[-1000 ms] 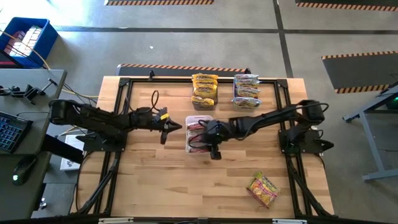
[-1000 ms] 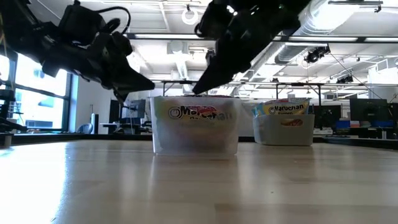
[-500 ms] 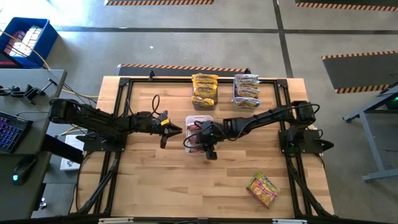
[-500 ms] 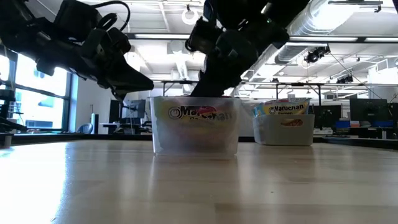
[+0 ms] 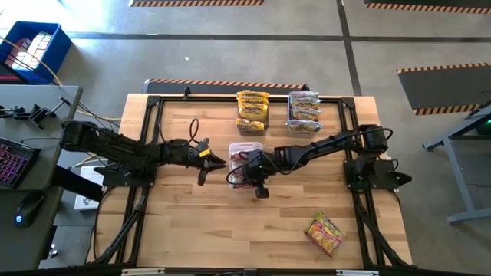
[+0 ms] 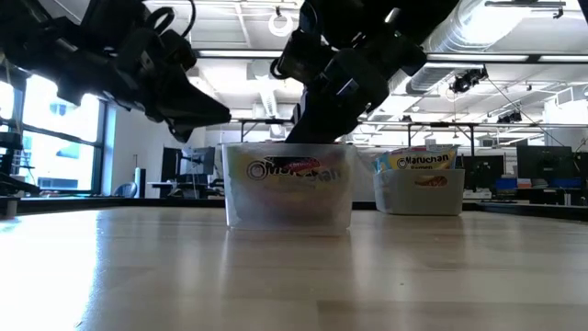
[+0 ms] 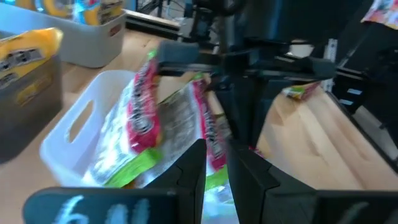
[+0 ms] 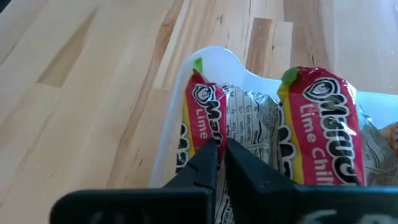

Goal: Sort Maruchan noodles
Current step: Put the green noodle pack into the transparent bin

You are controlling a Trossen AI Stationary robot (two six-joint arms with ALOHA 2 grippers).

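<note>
A clear bin point(image 5: 245, 145) mid-table holds two red-and-green Maruchan noodle packets, standing on edge: one point(image 8: 200, 109) by the bin's near wall and another point(image 8: 323, 118) beside it. My right gripper point(image 8: 222, 155) reaches down into this bin and is shut on the first packet. Just left of the bin, my left gripper point(image 5: 215, 161) hovers above the table. Its fingers point(image 7: 193, 168) stand a little apart with nothing between them. A loose yellow packet point(image 5: 324, 234) lies flat at the near right. My right gripper pinches the wrapper of the near packet at its upper edge point(image 8: 211, 127), where the red front meets the printed silver back. The fingers slant down into the bin from the table's right. The packet stays in the bin, on edge.
Two more bins stand at the far edge, one with yellow packets point(image 5: 252, 111) and one with silvery-white packets point(image 5: 304, 113). A black frame point(image 5: 153, 103) runs around the tabletop. Bare wood lies along the near side.
My right gripper has sunk into the middle bin, toward its near wall. The packet behind the bin's near wall has shifted, and its lettering now sits tilted. My left gripper has edged slightly toward the table's near side.
</note>
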